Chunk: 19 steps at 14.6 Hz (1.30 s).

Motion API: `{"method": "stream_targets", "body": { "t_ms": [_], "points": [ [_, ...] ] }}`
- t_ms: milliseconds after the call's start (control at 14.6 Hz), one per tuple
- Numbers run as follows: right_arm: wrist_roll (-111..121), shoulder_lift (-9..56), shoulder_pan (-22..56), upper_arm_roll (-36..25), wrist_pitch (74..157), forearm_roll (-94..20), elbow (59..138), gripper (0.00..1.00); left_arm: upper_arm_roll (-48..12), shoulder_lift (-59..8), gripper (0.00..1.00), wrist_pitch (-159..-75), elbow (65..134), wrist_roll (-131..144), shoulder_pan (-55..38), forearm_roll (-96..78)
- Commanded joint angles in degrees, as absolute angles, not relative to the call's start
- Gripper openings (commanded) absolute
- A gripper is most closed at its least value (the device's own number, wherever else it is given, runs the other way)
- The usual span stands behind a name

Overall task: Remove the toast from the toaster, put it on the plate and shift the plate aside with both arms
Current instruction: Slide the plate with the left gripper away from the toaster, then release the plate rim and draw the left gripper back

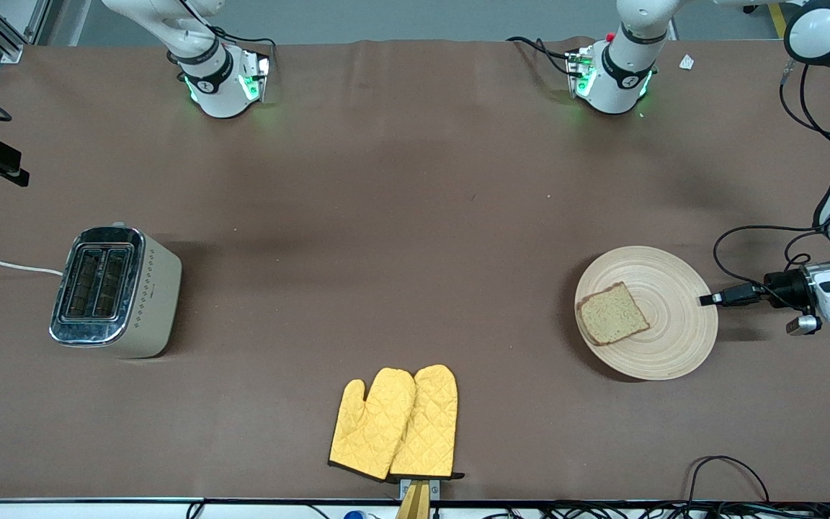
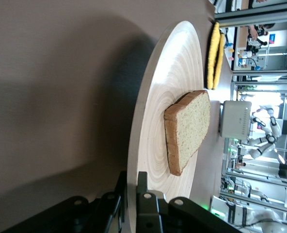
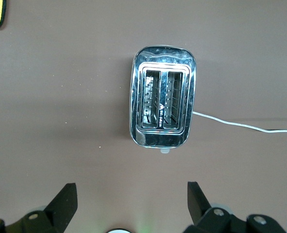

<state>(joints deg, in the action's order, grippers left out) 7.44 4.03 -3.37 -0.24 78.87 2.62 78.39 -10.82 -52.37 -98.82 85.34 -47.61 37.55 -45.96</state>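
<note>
Flat on the plate [image 1: 667,339], toward the left arm's end of the tabletop [image 1: 415,216], the toast [image 1: 612,314] points its rounded top at the toaster [image 1: 116,292]. Mitts [image 1: 395,423] lie nearer the camera. Reaching in level, the left gripper [image 1: 707,299] is clenched on the plate's rim. The right gripper [image 3: 132,204] hangs spread over the toaster.

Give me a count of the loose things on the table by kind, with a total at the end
Toaster: 1
Wooden plate: 1
Toast slice, lying on the plate: 1
Yellow oven mitts: 2
Total: 5
</note>
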Motion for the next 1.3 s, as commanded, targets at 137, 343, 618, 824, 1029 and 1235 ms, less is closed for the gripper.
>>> {"method": "stream_targets", "body": {
  "t_ms": [137, 343, 618, 824, 1029, 1235],
  "points": [
    [7.91, 3.16, -4.22, -0.09, 78.22, 1.93, 79.10, 1.00, -10.64, -52.65, 0.33, -98.79, 83.32, -47.90, 37.53, -45.01],
    [9.05, 3.25, -4.39, -0.18, 78.05, 1.93, 79.10, 1.00, -10.72, -52.30, 1.00, -98.79, 79.20, -44.58, 37.53, -38.33],
    [9.23, 3.25, -5.09, -0.26, 77.96, 2.28, 79.01, 1.00, -11.42, -47.39, 1.00, -98.00, 77.17, -38.43, 37.62, -32.44],
    [9.14, 3.25, -5.80, -0.26, 76.73, 2.55, 79.01, 1.00, -12.91, -40.63, 1.00, -98.00, 77.25, -29.22, 35.26, -30.86],
    [8.97, 3.25, -5.97, -0.26, 77.08, 2.55, 79.19, 1.00, -14.15, -33.51, 1.00, -98.00, 77.43, -17.70, 30.16, -25.69],
    [8.96, 3.25, -6.15, -0.26, 77.34, 2.55, 79.19, 1.00, -14.59, -27.00, 1.00, -98.00, 77.69, -5.93, 23.05, -17.96]
  ]
}}
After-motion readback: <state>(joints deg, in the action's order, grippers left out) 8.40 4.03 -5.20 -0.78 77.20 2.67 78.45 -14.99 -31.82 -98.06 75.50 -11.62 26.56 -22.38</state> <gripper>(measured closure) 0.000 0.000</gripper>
